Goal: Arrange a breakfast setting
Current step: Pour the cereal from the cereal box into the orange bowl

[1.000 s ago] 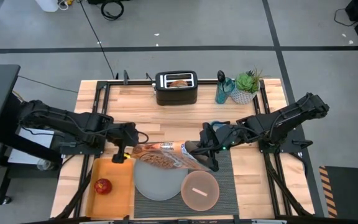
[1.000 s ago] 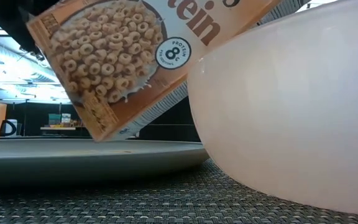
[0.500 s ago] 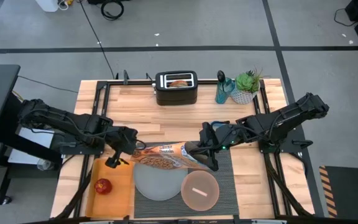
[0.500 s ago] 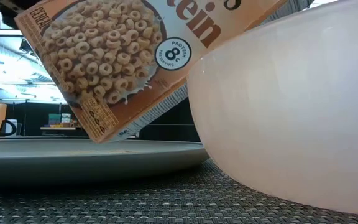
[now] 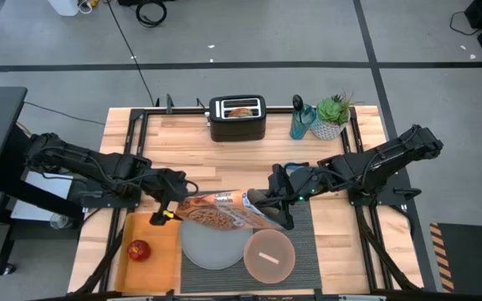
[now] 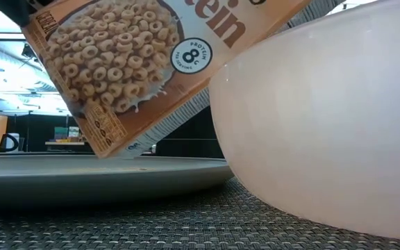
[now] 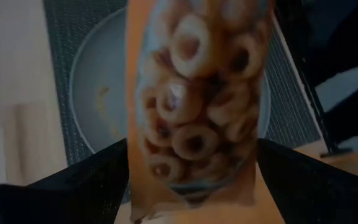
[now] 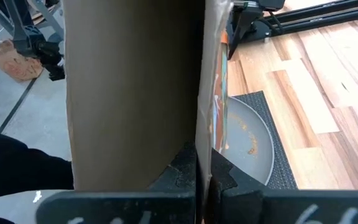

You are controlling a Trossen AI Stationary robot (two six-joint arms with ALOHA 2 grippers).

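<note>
An orange cereal box (image 5: 228, 211) hangs slanted above the grey plate (image 5: 209, 248) and the pinkish bowl (image 5: 269, 256), which rest on the dark striped placemat (image 5: 305, 244). In the low view the box (image 6: 130, 62) tilts over the plate (image 6: 82, 173) beside the bowl (image 6: 325, 125). My left gripper (image 5: 172, 209) is at the box's left end. My right gripper (image 5: 276, 207) is shut on its right end. A red apple (image 5: 139, 249) lies on the orange tray (image 5: 159, 259). A bagel (image 5: 241, 109) sticks out of the black toaster (image 5: 238, 119). No spoon shows. My left gripper has the box's left end (image 7: 191, 180) between its two fingers (image 7: 86, 180), one on each side, slanting down from the table's left. The box is clear of the plate. My right gripper pinches a thin cardboard edge at the box's right end (image 8: 201, 134) between its shut fingers (image 8: 185, 165), coming from the table's right. The box stands clear of the table, above the plate.
A teal bottle (image 5: 300, 122) and a potted plant (image 5: 331, 115) stand at the far right. The plate carries a few crumbs (image 8: 251, 146). Bare wood lies between the toaster and the box.
My left gripper has shifted a little at the box's left end, down toward the tray and back. The box's left end has rocked slightly in the low view. My right gripper has kept its hold.
</note>
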